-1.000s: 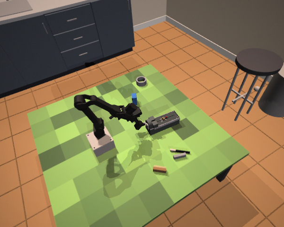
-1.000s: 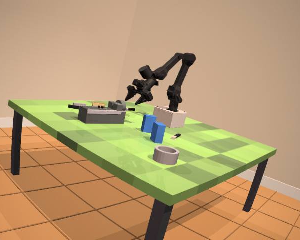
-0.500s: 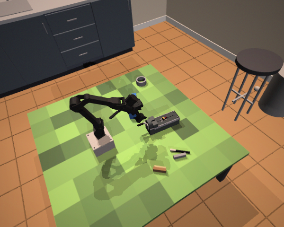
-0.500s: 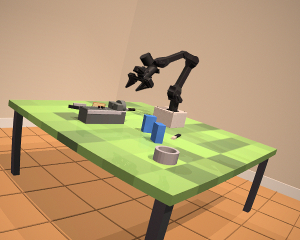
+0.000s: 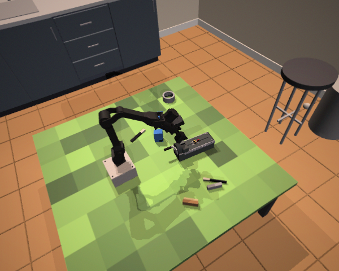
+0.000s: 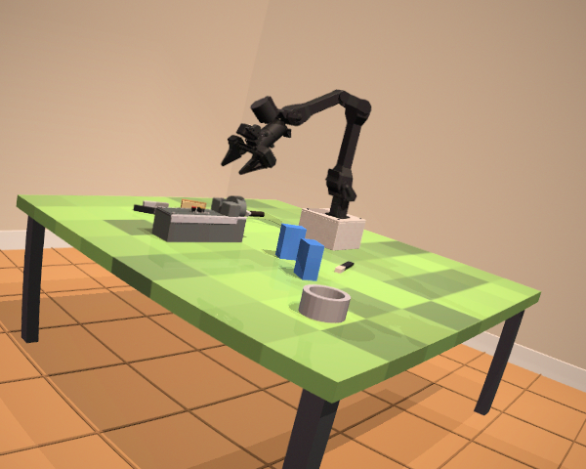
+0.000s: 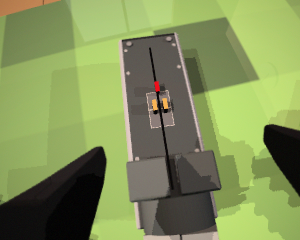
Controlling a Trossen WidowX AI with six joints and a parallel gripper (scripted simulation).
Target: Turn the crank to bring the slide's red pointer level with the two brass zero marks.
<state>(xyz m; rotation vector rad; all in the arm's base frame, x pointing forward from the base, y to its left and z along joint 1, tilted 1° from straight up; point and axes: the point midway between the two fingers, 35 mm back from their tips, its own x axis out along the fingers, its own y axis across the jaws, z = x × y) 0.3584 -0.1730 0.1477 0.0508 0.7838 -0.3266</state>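
The grey machine (image 5: pixel 192 152) (image 6: pixel 202 231) (image 7: pixel 136 115) stands on the table. In the wrist view its red pointer (image 7: pixel 157 87) sits in the slot beyond the two brass zero marks (image 7: pixel 155 105) (image 7: pixel 165 104), on the side away from the crank, and is not level with them. The crank handle (image 5: pixel 167 149) (image 6: pixel 256 214) sticks out from the machine's near end, toward the arm's base; it is out of the wrist view. My gripper (image 6: pixel 231 169) (image 7: pixel 183 143) is open and empty, high above the machine, touching neither it nor the handle.
Two blue blocks (image 6: pixel 290 242) (image 6: pixel 310 260) stand beside the machine. A grey ring (image 5: pixel 168 97) (image 6: pixel 323 308) lies farther off. A dark stick with a pale end (image 5: pixel 138 135) (image 6: pixel 344 267), another (image 5: pixel 217 180), a grey block (image 5: pixel 214 186) and an orange block (image 5: pixel 190 201) lie around.
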